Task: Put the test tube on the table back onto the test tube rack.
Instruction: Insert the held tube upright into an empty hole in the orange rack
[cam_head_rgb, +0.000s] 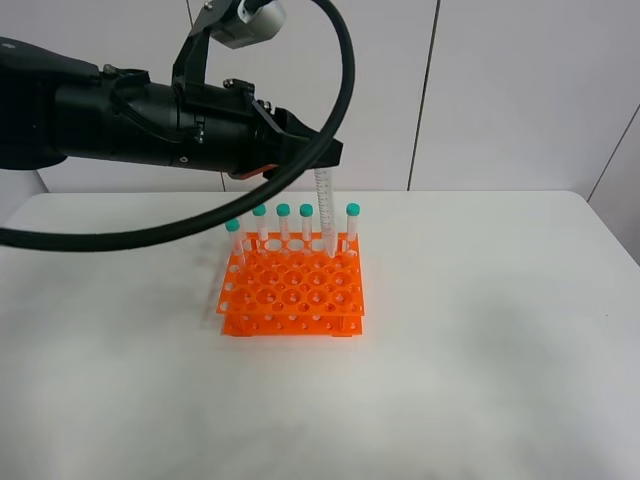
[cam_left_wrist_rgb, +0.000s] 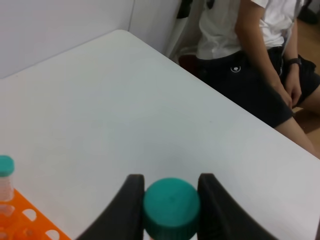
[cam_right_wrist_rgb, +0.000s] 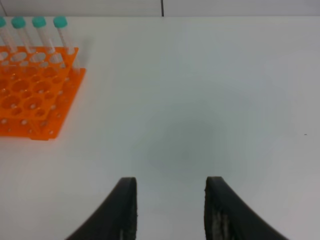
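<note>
My left gripper (cam_head_rgb: 321, 158) is shut on the teal cap of the test tube (cam_head_rgb: 325, 210), which hangs upright over the orange test tube rack (cam_head_rgb: 293, 290). The tube's lower end reaches down into the rack's back row, in the gap between two standing tubes. In the left wrist view the teal cap (cam_left_wrist_rgb: 171, 207) sits pinched between the black fingers (cam_left_wrist_rgb: 131, 205). Several other capped tubes (cam_head_rgb: 283, 222) stand along that back row. My right gripper (cam_right_wrist_rgb: 171, 210) is open above the bare white table (cam_right_wrist_rgb: 200, 100), well to the side of the rack (cam_right_wrist_rgb: 30, 90). It is outside the exterior high view.
The left arm and its looping black cable (cam_head_rgb: 345, 90) hang above the rack's back left. A person (cam_left_wrist_rgb: 250, 50) sits past the table's far edge in the left wrist view. White tabletop (cam_head_rgb: 480, 330) spreads around the rack.
</note>
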